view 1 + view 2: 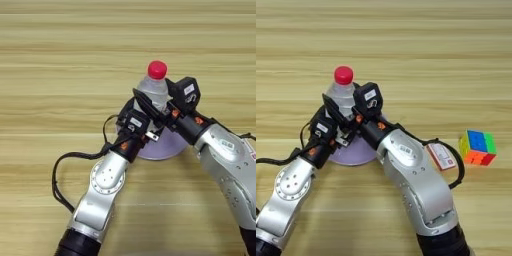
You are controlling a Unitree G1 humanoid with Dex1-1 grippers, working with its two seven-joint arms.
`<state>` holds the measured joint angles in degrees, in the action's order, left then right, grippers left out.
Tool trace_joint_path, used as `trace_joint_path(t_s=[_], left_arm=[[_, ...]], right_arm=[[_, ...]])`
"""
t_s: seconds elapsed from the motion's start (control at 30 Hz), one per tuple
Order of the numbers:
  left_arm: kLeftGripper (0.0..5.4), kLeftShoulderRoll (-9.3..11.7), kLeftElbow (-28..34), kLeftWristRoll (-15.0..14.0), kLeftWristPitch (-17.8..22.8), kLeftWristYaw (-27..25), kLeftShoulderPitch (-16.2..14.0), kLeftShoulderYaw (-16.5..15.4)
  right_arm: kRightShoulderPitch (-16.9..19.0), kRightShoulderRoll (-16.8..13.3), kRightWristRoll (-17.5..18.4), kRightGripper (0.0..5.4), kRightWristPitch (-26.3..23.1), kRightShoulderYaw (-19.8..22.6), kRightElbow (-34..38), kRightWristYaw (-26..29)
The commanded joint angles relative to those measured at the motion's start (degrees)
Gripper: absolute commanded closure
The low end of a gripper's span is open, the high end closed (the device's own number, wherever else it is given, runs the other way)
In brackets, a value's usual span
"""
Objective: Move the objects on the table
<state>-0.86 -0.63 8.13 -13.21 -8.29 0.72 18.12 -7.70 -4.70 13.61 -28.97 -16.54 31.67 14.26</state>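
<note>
Table (60, 60) first: broad wood, with the plate (167, 146) at its middle and the bottle (153, 89) held in the air above it. My right gripper (162, 102) straddles the bottle's body, fingers spread to either side, holding it. My left gripper (134, 124) crowds the bottle's lower body. I should close my left on the bottle, then open my right to hand it over.

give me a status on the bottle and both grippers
Right gripper jaws around bottle, which is held above the plate. Left gripper closing around its lower body. Card and cube off right, clear.
</note>
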Motion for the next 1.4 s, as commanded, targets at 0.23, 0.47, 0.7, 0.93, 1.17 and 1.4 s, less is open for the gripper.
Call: trace_joint_path(t_s=[0.23, 0.47, 0.7, 0.93, 1.17, 1.4], left_arm=[[2.07, -0.37, 1.41, -1.07, 0.27, -0.63, 0.62, -0.19], [2.08, -0.29, 1.57, -1.00, 0.30, -0.81, 0.52, -0.21], [2.11, -0.31, 1.67, -0.96, 0.40, -0.82, 0.37, -0.50], [2.25, -0.29, 1.52, -0.85, 0.34, -0.83, 0.37, -0.62], [2.26, -0.29, 1.35, -0.93, 0.13, -0.85, 0.39, -0.94], [2.26, -0.27, 0.77, -1.60, -0.03, -0.25, 0.71, -2.54]], right_arm=[[-0.48, 0.20, 0.17, 2.33, 0.92, -0.28, -1.02, 0.64], [-0.47, 0.19, 0.02, 2.33, 1.18, -0.25, -1.43, 0.60], [-0.30, -0.22, -0.88, 1.68, 2.19, -0.70, -1.98, 0.74], [-0.14, -0.27, -0.89, 0.85, 2.75, -0.77, -2.27, 0.85], [-0.09, -0.51, -1.60, 0.24, 4.50, -0.91, -2.93, 1.22], [0.03, -0.74, -1.29, 0.00, 6.02, 0.02, -2.59, 1.76]])
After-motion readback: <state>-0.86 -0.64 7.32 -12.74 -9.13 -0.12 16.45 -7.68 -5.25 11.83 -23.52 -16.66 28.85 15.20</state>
